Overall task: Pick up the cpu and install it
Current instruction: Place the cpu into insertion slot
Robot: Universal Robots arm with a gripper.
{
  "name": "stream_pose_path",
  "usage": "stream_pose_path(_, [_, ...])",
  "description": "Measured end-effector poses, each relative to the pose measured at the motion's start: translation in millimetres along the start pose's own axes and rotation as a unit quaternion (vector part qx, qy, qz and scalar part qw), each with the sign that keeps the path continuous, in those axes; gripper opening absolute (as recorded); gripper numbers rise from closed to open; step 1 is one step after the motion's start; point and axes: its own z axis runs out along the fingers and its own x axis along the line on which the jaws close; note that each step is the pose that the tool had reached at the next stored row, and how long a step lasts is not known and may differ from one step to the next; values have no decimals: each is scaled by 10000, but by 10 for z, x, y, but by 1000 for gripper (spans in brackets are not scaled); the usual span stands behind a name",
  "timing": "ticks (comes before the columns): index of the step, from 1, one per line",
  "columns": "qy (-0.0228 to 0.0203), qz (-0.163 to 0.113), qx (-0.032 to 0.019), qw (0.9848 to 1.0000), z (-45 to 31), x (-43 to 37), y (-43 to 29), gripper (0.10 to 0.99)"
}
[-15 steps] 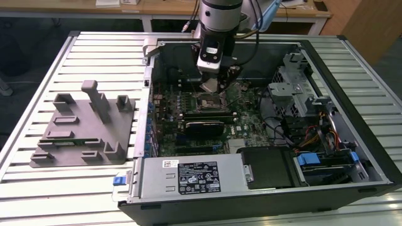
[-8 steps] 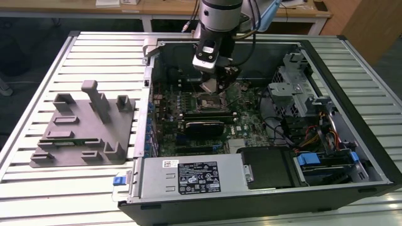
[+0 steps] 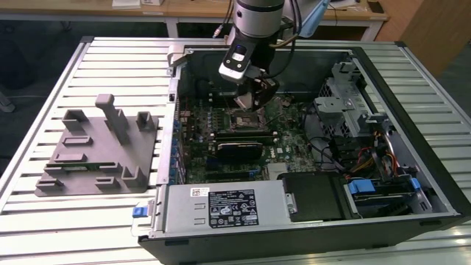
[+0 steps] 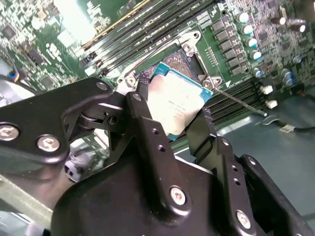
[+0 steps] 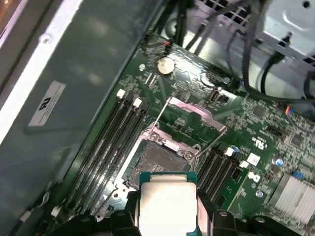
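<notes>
Spanned a ribbed silver metal table (image 3: 110, 61) beneath everything. Lay open on it: a black metal computer case (image 3: 309, 240), walls all around the silver-framed square socket (image 3: 243, 120). Showed a grey plastic fixture tray (image 3: 96, 149) well apart from that socket, outside the case, toward the exterior view's left. Carried the socket on a green motherboard (image 3: 287, 118). Hung a black two-fingered gripper (image 3: 250, 100) just above the socket, jaws closed on opposite edges of the small flat square silver-topped cpu (image 4: 179, 101). Held it over the socket, not seated.
</notes>
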Motion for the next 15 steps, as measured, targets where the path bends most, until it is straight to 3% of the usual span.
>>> stream_pose_path(4, [-2,317,5,9995,6,0,0,545])
stream_pose_path(8, [-5,685,10,9977,14,0,0,545])
stream_pose_path(12, [-8,1043,16,9945,22,0,0,545])
stream_pose_path(15, [-10,1316,20,9913,29,1,0,545])
